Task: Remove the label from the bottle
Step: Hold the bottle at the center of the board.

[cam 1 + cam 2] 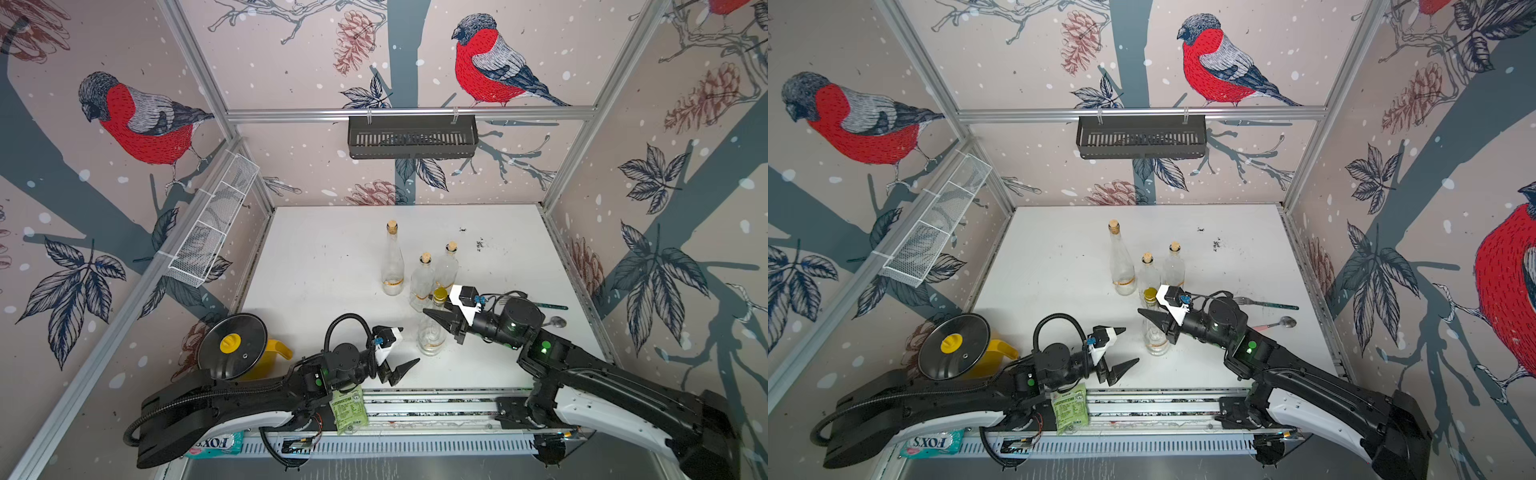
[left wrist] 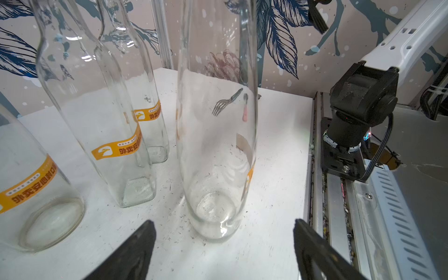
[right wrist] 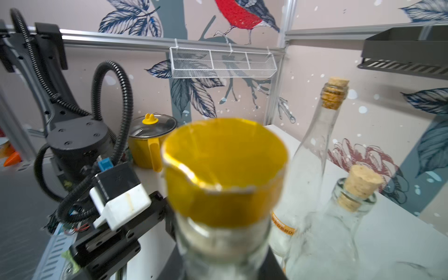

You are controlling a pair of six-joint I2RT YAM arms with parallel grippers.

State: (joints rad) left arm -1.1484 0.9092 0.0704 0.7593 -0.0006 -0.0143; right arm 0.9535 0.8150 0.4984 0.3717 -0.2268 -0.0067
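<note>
Gold-capped bottle (image 1: pixel 430 337) gripped by the neck, standing near the front edge of the desk (image 1: pixel 332 257).
The right pincer (image 1: pixel 434 315) pinches the neck just under the cap. The left pincer (image 1: pixel 408 347) is spread, just beside the bottle's base and nearer the front edge. An orange label (image 2: pixel 249 174) sits low on the glass.

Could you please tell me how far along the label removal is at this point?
Early days. Done: the right gripper is shut on the neck of the yellow-capped bottle, steadying it upright. In hand: the left gripper is open, low beside that bottle's base. Left: the orange label is still on the glass, so all the peeling remains.
</note>
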